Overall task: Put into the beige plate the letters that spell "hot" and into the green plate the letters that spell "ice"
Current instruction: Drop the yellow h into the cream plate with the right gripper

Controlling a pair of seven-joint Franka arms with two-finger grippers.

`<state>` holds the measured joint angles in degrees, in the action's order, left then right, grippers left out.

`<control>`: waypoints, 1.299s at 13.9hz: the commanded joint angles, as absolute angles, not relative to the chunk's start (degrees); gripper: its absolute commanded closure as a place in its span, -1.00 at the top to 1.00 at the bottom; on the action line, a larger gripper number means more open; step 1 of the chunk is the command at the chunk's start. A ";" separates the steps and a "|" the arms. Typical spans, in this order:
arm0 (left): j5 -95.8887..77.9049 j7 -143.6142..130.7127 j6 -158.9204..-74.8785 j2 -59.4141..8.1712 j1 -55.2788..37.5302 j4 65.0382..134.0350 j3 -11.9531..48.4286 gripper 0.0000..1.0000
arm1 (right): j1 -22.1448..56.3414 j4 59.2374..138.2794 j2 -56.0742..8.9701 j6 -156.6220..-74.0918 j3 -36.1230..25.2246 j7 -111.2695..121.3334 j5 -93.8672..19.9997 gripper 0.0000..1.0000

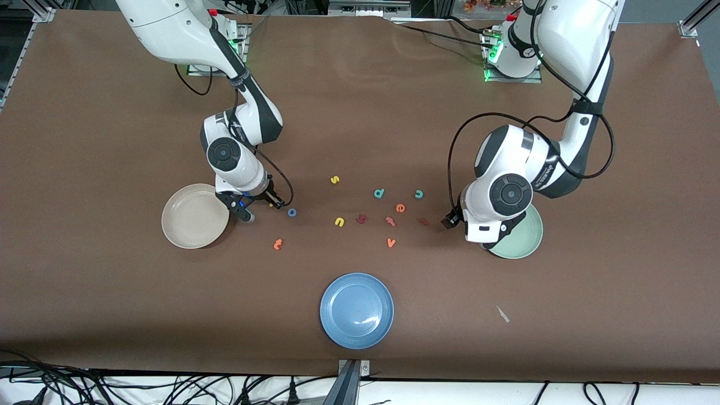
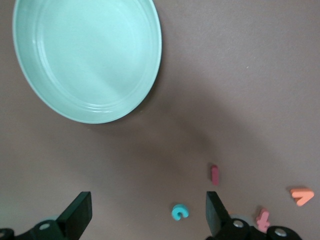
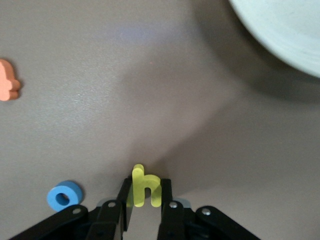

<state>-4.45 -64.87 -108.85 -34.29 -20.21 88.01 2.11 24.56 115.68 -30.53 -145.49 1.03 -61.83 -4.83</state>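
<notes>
My right gripper (image 3: 145, 194) is down at the table beside the beige plate (image 1: 195, 215), shut on the yellow "h" (image 3: 145, 186), which stands between its fingers. The blue "o" (image 1: 292, 212) lies just beside it, and the orange "t" (image 1: 278, 244) is nearer the front camera. My left gripper (image 2: 147, 206) hangs open and holds nothing, over the table next to the green plate (image 2: 87, 55). Below it are the teal "c" (image 2: 180, 212) and the dark red "i" (image 2: 214, 174). The orange "e" (image 1: 400, 207) lies mid-table.
A blue plate (image 1: 356, 310) sits near the front edge. Other loose letters lie mid-table: yellow "s" (image 1: 334, 180) and "u" (image 1: 339, 222), teal "d" (image 1: 379, 193), pinkish-red "t" (image 1: 390, 221), orange "v" (image 1: 391, 242). A scrap of paper (image 1: 502, 314) lies toward the left arm's end.
</notes>
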 commanded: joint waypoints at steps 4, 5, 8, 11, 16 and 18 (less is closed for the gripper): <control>-4.83 -67.75 -115.74 -40.94 -23.63 86.66 1.67 0.79 | 23.99 107.66 -26.38 -125.35 -1.39 -48.99 -6.95 -0.80; -4.75 -68.29 -116.80 -41.39 -23.82 86.66 1.67 0.70 | 23.99 109.15 -24.71 -124.55 -2.19 -45.13 -6.68 -0.80; -5.45 -69.87 -119.00 -42.62 -24.43 86.66 1.67 0.30 | 23.99 110.74 -22.59 -122.52 -7.10 -31.60 -6.42 -0.80; -5.54 -71.27 -122.68 -44.29 -26.27 86.66 1.76 0.20 | 23.99 110.92 -23.38 -122.61 -12.29 -18.41 -6.07 -0.79; -5.36 -72.60 -126.99 -46.14 -27.59 86.48 1.76 0.21 | 22.68 111.71 -24.70 -123.92 -18.81 2.02 -7.29 0.77; -5.36 -72.77 -127.79 -46.76 -28.65 86.48 1.76 0.21 | 22.85 109.96 -24.61 -123.14 -18.72 -0.94 -12.88 1.00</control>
<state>-4.45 -71.94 -127.15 -45.42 -27.12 87.99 2.37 22.26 111.26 -24.72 -123.31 -18.92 -0.05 -8.38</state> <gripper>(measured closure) 0.396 0.502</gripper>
